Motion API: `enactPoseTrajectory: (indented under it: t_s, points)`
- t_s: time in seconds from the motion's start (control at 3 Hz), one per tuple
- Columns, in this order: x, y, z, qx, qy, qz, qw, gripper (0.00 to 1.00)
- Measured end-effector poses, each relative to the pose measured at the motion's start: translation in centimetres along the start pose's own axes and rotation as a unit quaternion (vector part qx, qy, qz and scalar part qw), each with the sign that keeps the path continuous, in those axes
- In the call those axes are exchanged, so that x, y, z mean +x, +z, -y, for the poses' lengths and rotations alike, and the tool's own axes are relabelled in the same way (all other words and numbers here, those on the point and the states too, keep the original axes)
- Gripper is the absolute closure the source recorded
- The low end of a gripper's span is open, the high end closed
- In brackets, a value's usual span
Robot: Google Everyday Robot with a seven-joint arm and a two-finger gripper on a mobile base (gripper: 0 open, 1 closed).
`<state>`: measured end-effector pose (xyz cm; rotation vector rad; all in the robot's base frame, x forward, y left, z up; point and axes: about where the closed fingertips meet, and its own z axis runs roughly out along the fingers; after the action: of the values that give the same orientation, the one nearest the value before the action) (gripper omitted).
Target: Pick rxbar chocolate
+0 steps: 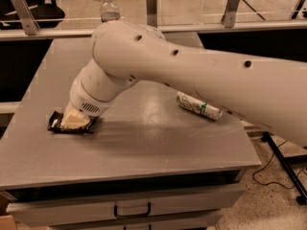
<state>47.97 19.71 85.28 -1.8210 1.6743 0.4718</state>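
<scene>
The rxbar chocolate [56, 123] is a flat dark-wrapped bar lying on the grey table [144, 152] near its left edge. My gripper [74, 121] has come down right on top of the bar, its cream-coloured fingers covering the bar's middle and right part. Only the bar's left end and lower edge show around the fingers. The big white arm reaches in from the right.
A white-and-green soda can [198, 106] lies on its side on the right of the table. A clear water bottle [110, 8] stands at the far edge. Glass panels on posts [151, 6] run behind the table. Drawers are below the front edge.
</scene>
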Motion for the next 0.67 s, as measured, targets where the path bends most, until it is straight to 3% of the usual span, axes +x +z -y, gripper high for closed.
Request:
enactPoseTrajectory:
  t_s: [0.33,0.67]
  points:
    - [-1.09,-0.18,0.86,0.001,-0.003,0.008,1.0000,0.93]
    - [-1.20,-0.17,0.74,0.000,-0.004,0.008,1.0000,0.93]
